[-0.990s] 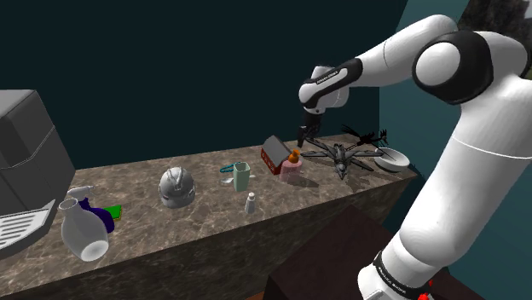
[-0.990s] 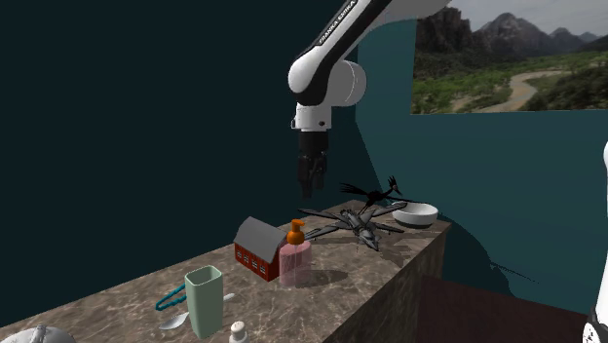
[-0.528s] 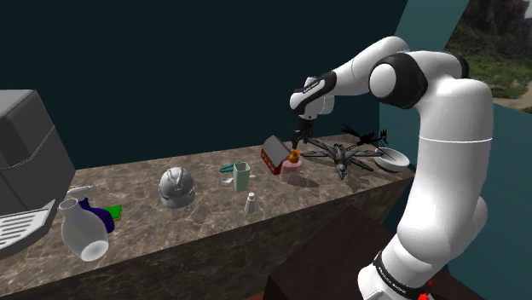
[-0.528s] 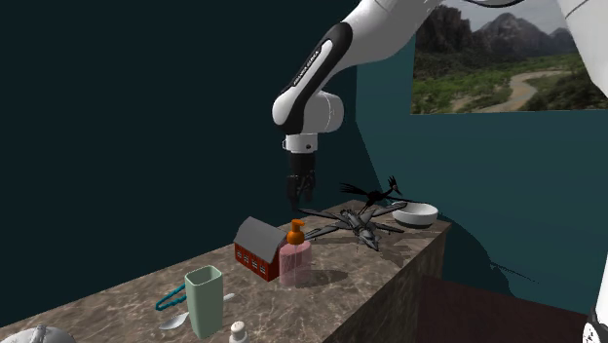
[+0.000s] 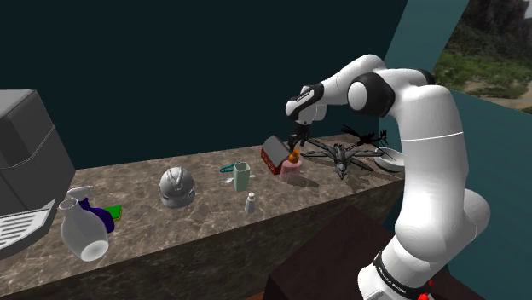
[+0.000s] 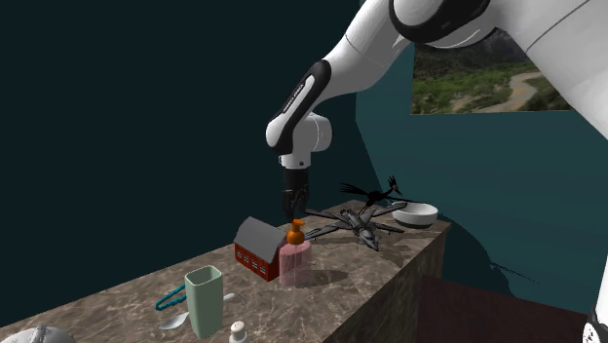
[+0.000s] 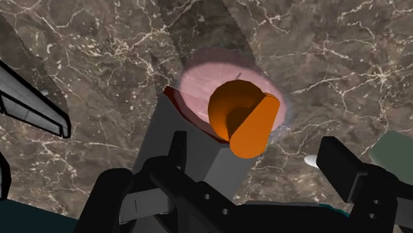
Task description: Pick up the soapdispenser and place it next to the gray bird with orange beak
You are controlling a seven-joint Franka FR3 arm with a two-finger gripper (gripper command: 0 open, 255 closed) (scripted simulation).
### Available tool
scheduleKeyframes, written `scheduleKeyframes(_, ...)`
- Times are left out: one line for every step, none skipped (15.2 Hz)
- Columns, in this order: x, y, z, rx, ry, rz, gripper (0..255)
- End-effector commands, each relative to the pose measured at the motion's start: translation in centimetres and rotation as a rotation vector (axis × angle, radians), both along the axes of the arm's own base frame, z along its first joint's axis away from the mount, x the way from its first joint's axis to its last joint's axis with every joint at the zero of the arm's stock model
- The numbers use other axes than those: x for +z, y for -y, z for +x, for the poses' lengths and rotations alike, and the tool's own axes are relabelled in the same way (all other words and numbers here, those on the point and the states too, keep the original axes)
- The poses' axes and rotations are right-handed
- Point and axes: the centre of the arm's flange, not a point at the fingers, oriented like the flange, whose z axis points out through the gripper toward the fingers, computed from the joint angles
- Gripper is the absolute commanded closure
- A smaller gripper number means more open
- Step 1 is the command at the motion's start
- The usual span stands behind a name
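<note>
Shoulder view: high and far, overlooking the whole counter. Second exterior view: lower, nearer, looking toward the end at shoulder frame's right. Wrist view: close above the soap dispenser, common to all three.

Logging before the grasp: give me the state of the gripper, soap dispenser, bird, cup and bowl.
Soap dispenser: upright on the counter, not held.
Gripper: open, just above the dispenser's pump, holding nothing.
Bird: on the counter, wings spread.
Cup: upright, mouth up.
Bowl: right way up.
</note>
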Motion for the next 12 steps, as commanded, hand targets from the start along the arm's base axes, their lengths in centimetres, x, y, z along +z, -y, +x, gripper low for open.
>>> scheduleKeyframes(-1.1, 0.0, 0.2, 0.000, 0.001, 0.000, 0)
scheduleKeyframes(-1.6, 0.0, 0.2, 0.000, 0.001, 0.000, 0)
scheduleKeyframes(-2.2, 0.0, 0.2, 0.000, 0.001, 0.000, 0)
scheduleKeyframes(-3.0, 0.0, 0.2, 0.000, 0.001, 0.000, 0)
scheduleKeyframes(-3.0, 0.0, 0.2, 0.000, 0.001, 0.000, 0)
scheduleKeyframes(-3.0, 0.0, 0.2, 0.000, 0.001, 0.000, 0)
scheduleKeyframes(-3.0, 0.0, 0.2, 0.000, 0.001, 0.000, 0)
scheduleKeyframes(-3.0, 0.0, 0.2, 0.000, 0.001, 0.000, 0)
scheduleKeyframes(-3.0, 0.0, 0.2, 0.000, 0.001, 0.000, 0)
scheduleKeyframes(-3.0, 0.0, 0.2, 0.000, 0.001, 0.000, 0)
scheduleKeyframes(-3.0, 0.0, 0.2, 0.000, 0.001, 0.000, 0)
scheduleKeyframes(-3.0, 0.0, 0.2, 0.000, 0.001, 0.000, 0)
